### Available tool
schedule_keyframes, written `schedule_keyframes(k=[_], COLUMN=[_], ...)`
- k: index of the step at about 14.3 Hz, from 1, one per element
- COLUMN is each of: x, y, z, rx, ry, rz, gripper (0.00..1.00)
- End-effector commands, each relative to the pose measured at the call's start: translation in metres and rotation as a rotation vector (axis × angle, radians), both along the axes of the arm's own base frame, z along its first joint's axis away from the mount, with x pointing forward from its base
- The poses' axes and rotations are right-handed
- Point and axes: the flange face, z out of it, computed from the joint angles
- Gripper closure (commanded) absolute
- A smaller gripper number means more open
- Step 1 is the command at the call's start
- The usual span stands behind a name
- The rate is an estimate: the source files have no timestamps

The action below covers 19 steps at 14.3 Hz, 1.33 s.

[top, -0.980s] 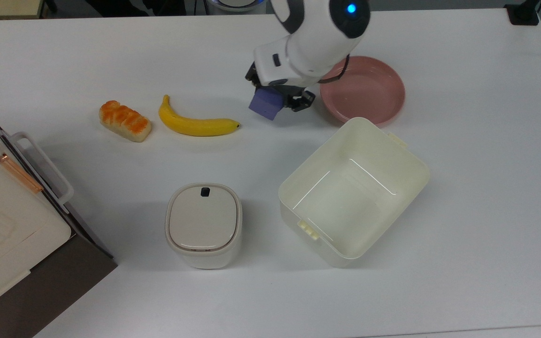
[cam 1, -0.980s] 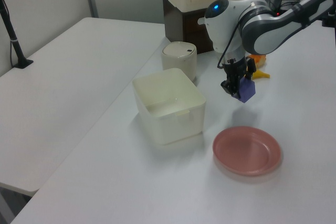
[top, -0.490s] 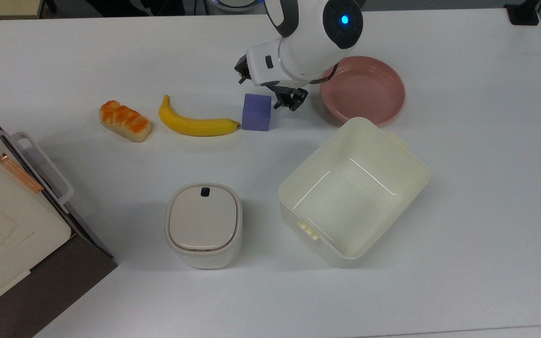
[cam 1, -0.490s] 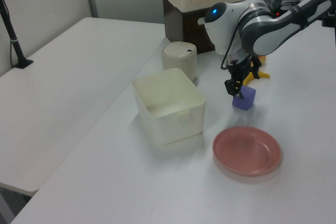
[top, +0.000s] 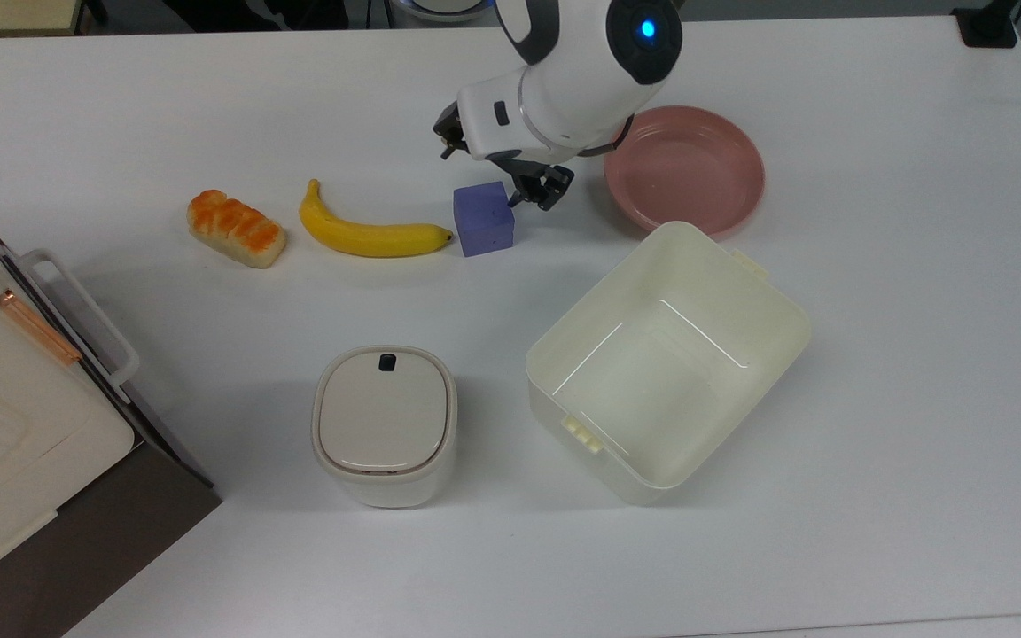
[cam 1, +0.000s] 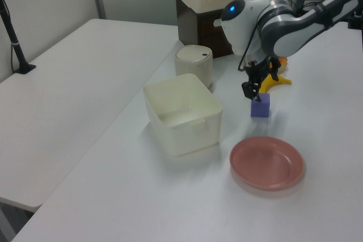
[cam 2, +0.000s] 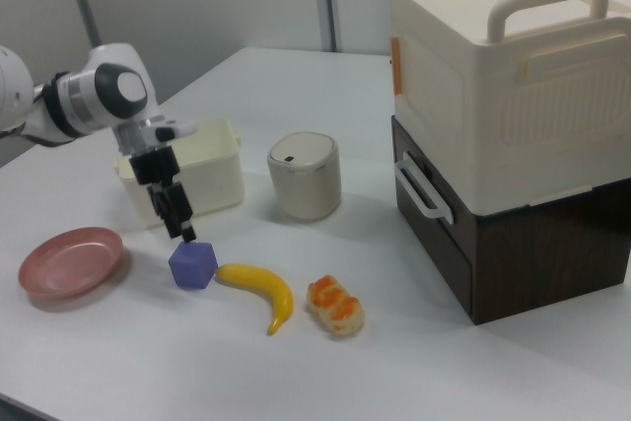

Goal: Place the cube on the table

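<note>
**Cube resting on the white surface, gripper above it**

Cube point(top: 483, 219), periwinkle, sits flat on the white surface point(top: 874, 399) in the upper middle of the top view, just beside the tip of a yellow banana point(top: 369, 232) and touching nothing else. In the right view the cube point(cam 2: 192, 264) lies in the lower left, between the banana point(cam 2: 261, 290) and a round pink plate point(cam 2: 69, 261).

The gripper point(top: 497, 168) hangs at the cube's upper edge in the top view. Its fingers point(cam 2: 175, 206) stand apart and grip nothing; in the right view their tips end just above the cube's top. In the left view the gripper point(cam 1: 254, 86) is over the cube point(cam 1: 260, 106), right of centre.

The pink plate point(top: 686, 170) lies to the right of the cube in the top view, partly under the arm. Below it stands an open cream plastic box point(top: 666, 359), and left of that a small lidded bin point(top: 384, 424). A bread roll with orange glaze point(top: 236, 228) lies left of the banana. A cream storage case point(cam 2: 508, 76) on a dark brown base fills the right of the right view.
</note>
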Motion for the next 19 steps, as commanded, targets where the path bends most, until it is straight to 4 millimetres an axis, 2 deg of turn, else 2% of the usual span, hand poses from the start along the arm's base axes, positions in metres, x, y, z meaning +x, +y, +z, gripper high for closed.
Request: schedule_keyframes(k=[1, 2, 4, 7, 8, 12, 14, 16, 19], x=[0.006, 0.014, 0.017, 0.007, 0.0, -0.03, -0.046, -0.058, -0.054], y=[-0.051, -0.073, -0.108, -0.161, -0.188, -0.247, -0.265, -0.276, -0.272], z=[0.082, 0.113, 0.156, 0.207, 0.23, 0.269, 0.287, 0.299, 0.301], rx=[0.046, 0.111, 0.194, 0.305, 0.353, 0.45, 0.463, 0.472, 0.471], ry=[-0.067, -0.1, -0.123, -0.155, -0.196, -0.251, -0.284, -0.311, -0.334], rz=[0.042, 0.029, 0.034, 0.038, 0.04, 0.04, 0.036, 0.036, 0.051], gripper=[0.0, 0.0, 0.0, 0.0, 0.0, 0.0, 0.0, 0.0, 0.0])
